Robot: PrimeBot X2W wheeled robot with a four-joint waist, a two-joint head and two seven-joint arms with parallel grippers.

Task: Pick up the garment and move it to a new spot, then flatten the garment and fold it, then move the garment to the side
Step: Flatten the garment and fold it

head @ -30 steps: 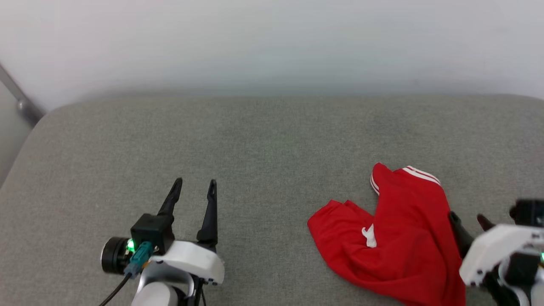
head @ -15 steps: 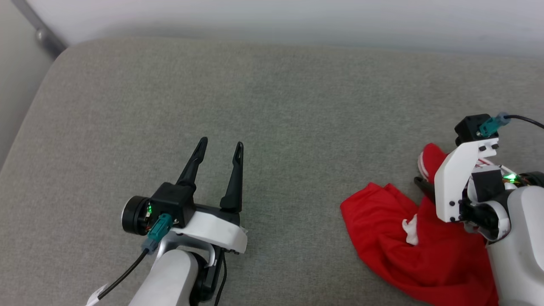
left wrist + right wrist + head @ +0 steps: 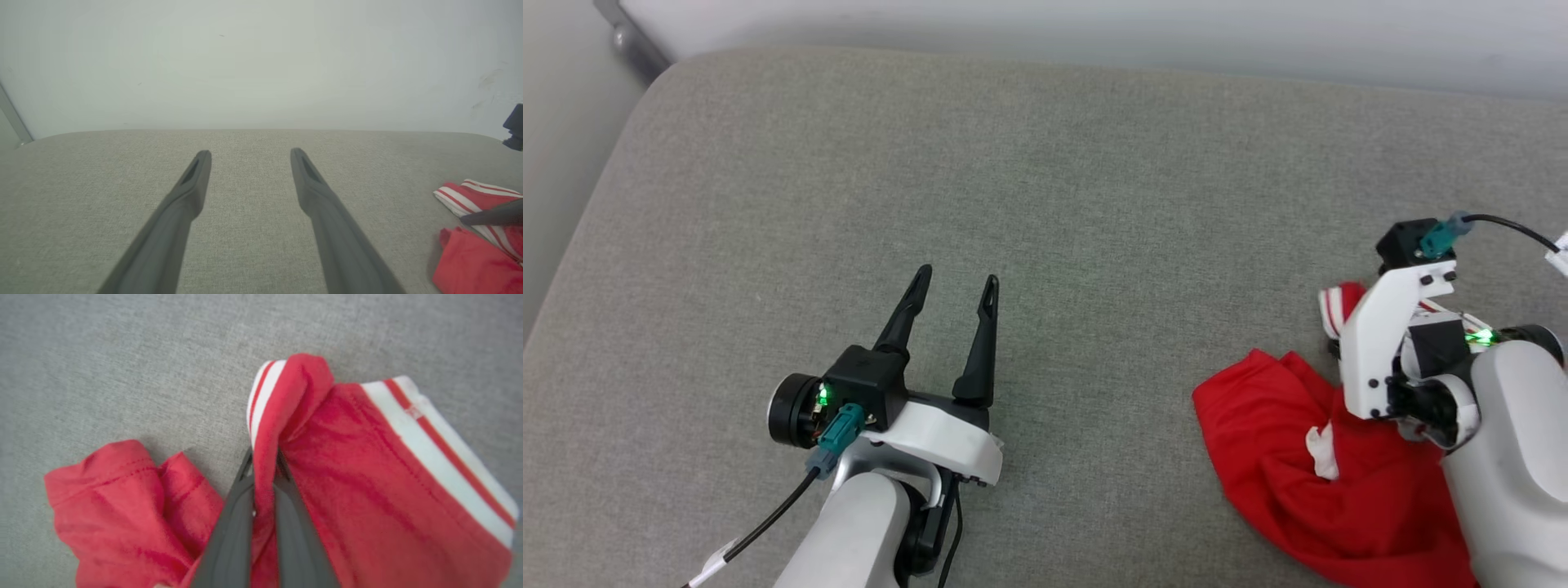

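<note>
In the clamped right end effector point(image 3: 263, 457), a narrow ridge of the garment point(image 3: 359, 465) was pinched just beside the striped trim. The rest lay crumpled to either side of it on the grey cushion point(image 3: 1045, 163). Risk, as judged: so thin a fold could slip free on lifting, or trailing cloth could drag. The left end effector point(image 3: 956, 276) stood apart and empty, well clear of the garment.

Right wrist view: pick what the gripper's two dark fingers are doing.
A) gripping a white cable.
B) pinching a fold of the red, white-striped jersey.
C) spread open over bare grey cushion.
B: the right gripper has its fingers nearly shut, with a raised fold of the red jersey with red-white striped trim squeezed between them.
</note>
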